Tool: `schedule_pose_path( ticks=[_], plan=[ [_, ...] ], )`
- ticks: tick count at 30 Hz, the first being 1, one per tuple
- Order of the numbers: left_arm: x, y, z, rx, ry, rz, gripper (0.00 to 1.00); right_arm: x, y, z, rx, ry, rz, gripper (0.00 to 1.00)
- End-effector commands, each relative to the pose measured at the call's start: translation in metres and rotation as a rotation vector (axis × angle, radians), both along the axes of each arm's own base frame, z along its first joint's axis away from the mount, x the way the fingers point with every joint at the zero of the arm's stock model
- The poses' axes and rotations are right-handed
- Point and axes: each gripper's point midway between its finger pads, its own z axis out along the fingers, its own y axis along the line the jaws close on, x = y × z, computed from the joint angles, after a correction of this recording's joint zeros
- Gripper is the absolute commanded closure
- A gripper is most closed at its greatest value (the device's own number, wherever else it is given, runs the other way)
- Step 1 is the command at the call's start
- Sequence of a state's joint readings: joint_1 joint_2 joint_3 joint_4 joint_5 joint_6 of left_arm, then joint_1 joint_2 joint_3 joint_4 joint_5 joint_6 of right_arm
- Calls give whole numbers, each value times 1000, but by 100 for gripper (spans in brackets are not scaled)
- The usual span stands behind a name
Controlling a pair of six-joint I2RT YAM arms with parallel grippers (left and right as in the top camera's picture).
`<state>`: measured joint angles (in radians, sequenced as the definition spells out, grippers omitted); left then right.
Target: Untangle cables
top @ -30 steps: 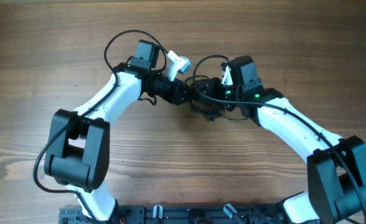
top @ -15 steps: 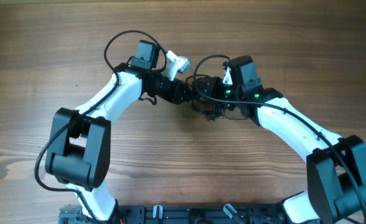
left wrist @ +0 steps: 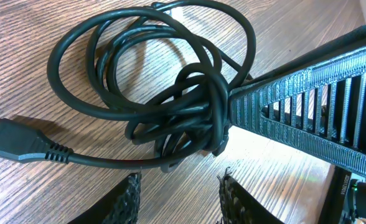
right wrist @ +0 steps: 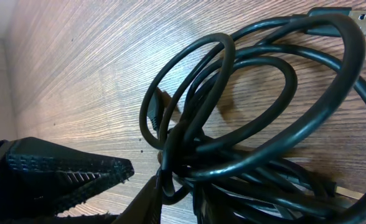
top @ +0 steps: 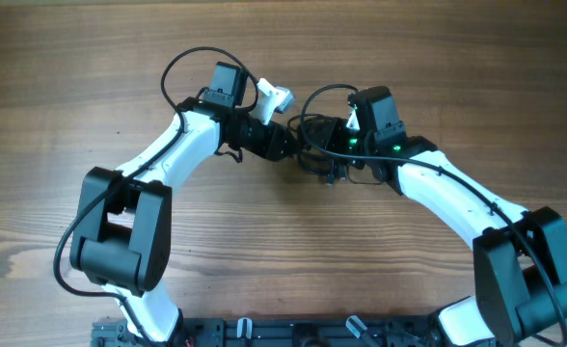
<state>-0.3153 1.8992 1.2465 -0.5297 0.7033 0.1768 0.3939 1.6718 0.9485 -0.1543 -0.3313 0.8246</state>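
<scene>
The cables (top: 314, 145) are a knotted bundle of thin black loops lying between my two grippers at the middle of the table. In the left wrist view the cables (left wrist: 164, 93) fill the centre, with a flat plug (left wrist: 15, 140) trailing to the left. My left gripper (left wrist: 180, 199) is open just short of the bundle, with bare wood between its fingers. My right gripper (right wrist: 201, 193) is shut on the cables (right wrist: 251, 106) at the knot. One of its fingers (left wrist: 307, 106) reaches into that knot from the right. In the overhead view the left gripper (top: 291, 146) and right gripper (top: 324, 154) almost meet.
A USB plug end (right wrist: 351, 14) lies at the top right of the right wrist view. A small white part (top: 276, 96) sticks up from the left wrist. The left gripper's ribbed finger (right wrist: 65, 174) sits close beside the right gripper's own.
The right gripper's jaws have closed in on the knot of the bundle. Both arms have stayed almost where they were.
</scene>
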Motion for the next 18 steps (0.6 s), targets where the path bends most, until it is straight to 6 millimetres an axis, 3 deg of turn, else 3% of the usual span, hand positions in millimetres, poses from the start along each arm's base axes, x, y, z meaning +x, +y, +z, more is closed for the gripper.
schedule_pose_path(
  ticks=[1,8,14,17,18],
  plan=[
    [0,1,-7,9,16,7,57,2,-8,-15,-40,24,-47,79],
    [1,2,-8,16,14,15,58,7,-6,-11,-19,10,-64,74],
    [28,31,-26,185,55,296,59,8,-7,-10,-19,3,-67,75],
    [33,30,-24,173,57,335,58,9,-8,-11,-28,1,-72,75],
    [39,28,-21,146,71,385,53,8,-8,-11,-28,2,-71,75]
  ],
)
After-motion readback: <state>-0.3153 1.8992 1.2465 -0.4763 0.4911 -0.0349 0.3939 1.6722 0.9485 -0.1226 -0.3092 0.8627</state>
